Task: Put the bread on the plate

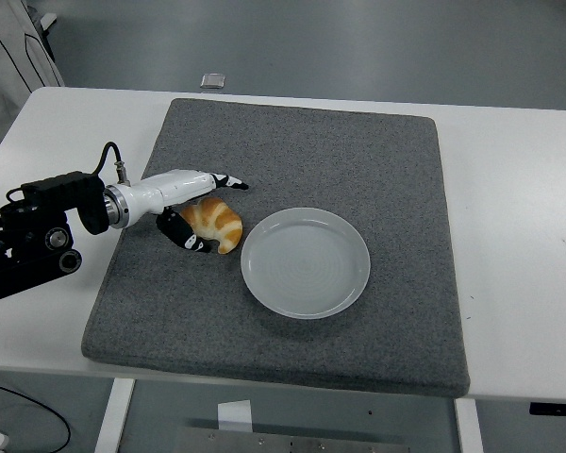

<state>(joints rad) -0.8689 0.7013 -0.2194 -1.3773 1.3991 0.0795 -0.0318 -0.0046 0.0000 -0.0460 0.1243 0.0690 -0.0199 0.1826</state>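
A golden croissant (217, 223) lies on the grey mat (292, 123), just left of the empty white plate (305, 262). My left hand (210, 209) reaches in from the left and brackets the croissant. Its fingers (228, 180) stretch over the far side of the bread and the thumb (191, 240) curls under its near left end. The hand looks spread around the bread, not clamped on it. The croissant rests on the mat, apart from the plate's rim. My right arm is out of view.
The mat covers most of the white table (519, 189). A small grey object (212, 80) lies on the floor beyond the table's far edge. A white garment (19, 42) shows at the top left corner.
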